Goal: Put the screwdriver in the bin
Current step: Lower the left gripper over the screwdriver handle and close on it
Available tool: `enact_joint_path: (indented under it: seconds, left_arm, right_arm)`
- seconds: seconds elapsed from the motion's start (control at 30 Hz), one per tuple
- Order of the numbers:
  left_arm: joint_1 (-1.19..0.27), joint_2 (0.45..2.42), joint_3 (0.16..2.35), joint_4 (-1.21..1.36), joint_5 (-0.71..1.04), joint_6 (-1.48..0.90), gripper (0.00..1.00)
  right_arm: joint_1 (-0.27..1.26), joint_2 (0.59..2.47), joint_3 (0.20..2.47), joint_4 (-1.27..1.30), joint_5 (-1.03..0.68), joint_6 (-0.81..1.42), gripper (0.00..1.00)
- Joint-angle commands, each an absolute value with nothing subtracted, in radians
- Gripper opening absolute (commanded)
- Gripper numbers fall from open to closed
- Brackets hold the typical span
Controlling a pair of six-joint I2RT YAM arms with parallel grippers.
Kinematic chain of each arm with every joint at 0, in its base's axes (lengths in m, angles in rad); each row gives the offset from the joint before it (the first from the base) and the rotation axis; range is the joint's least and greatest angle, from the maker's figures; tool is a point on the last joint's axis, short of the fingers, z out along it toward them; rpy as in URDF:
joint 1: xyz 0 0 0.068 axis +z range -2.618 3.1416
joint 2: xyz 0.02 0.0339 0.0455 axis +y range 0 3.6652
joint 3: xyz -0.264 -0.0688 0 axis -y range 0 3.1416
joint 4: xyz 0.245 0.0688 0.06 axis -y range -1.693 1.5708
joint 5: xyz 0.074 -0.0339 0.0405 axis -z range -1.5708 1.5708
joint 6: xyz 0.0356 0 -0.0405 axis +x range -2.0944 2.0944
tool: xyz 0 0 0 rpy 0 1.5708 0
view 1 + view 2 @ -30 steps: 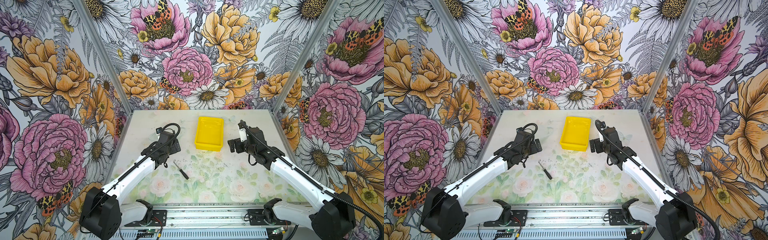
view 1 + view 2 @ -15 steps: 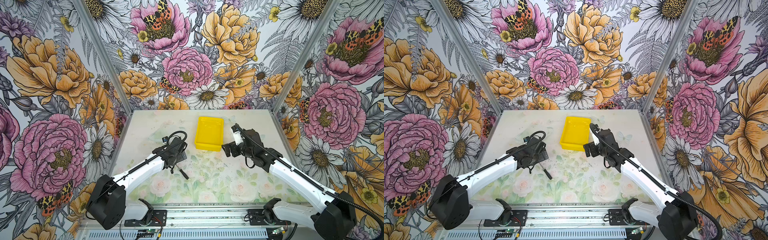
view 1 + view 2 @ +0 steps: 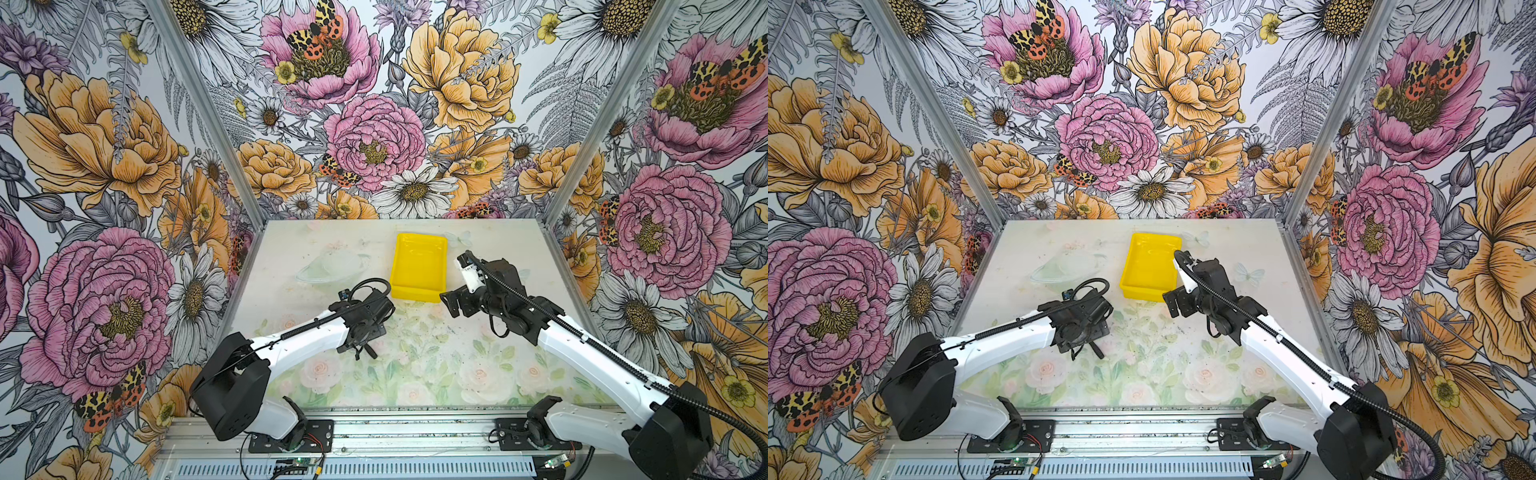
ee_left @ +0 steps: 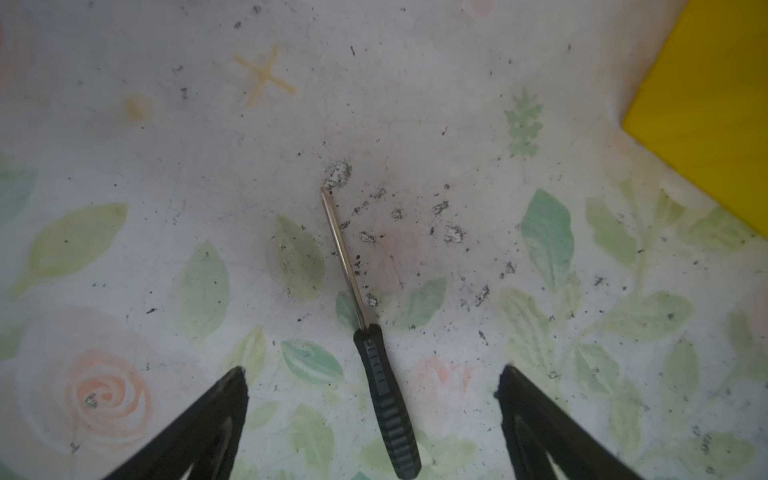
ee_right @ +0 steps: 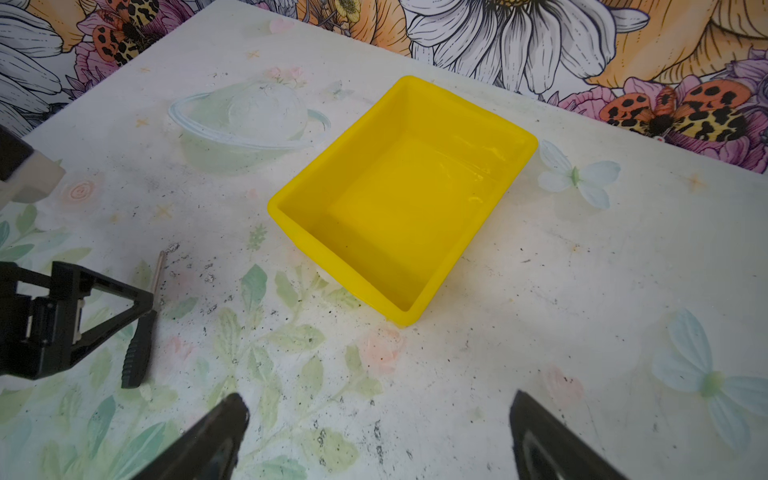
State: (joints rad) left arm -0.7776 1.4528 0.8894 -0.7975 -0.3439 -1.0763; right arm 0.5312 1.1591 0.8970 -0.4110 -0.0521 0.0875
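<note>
Screwdriver point(image 4: 365, 332) lies flat mid-counter point(image 3: 478, 353), outside the bin point(image 5: 399, 208), which sits toward the back edge. Left pincer point(image 4: 372, 374) is wide, straddling the handle without touching. Right pincer point(image 5: 378, 401) is wide and empty, by the bin's front-right corner.

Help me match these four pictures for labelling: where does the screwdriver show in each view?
In a top view: the screwdriver, only its handle end showing, down-left of the bin.
In a top view: the screwdriver, same place.
Left wrist: whole screwdriver, inside the open left gripper.
Right wrist: screwdriver beside that gripper.
Shared landmark: the yellow bin, in all four.
</note>
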Motion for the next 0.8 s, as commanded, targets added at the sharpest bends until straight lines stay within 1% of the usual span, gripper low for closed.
enact_joint_path:
  seconds: [0.0,0.2,0.33,0.5,0.63,0.77]
  left_arm:
    - [-0.799,1.485,0.907,-0.807,-0.338,-1.149,0.91]
    - [-0.824,1.529,0.911,-0.807,-0.319,-1.185,0.83]
    - [-0.828,1.553,0.904,-0.805,-0.308,-1.196,0.76]
    - [-0.830,1.574,0.899,-0.803,-0.310,-1.201,0.71]
    - [-0.831,1.594,0.898,-0.801,-0.308,-1.203,0.68]
    - [-0.841,1.615,0.910,-0.800,-0.308,-1.197,0.63]
  right_arm:
    - [0.539,1.134,0.894,-0.408,-0.069,0.060,0.99]
    - [0.538,1.140,0.885,-0.405,-0.070,0.068,0.99]
    - [0.538,1.134,0.882,-0.406,-0.070,0.073,0.99]
    - [0.537,1.127,0.873,-0.406,-0.060,0.072,0.99]
    - [0.538,1.127,0.873,-0.405,-0.061,0.075,1.00]
    - [0.537,1.118,0.871,-0.405,-0.061,0.078,0.99]
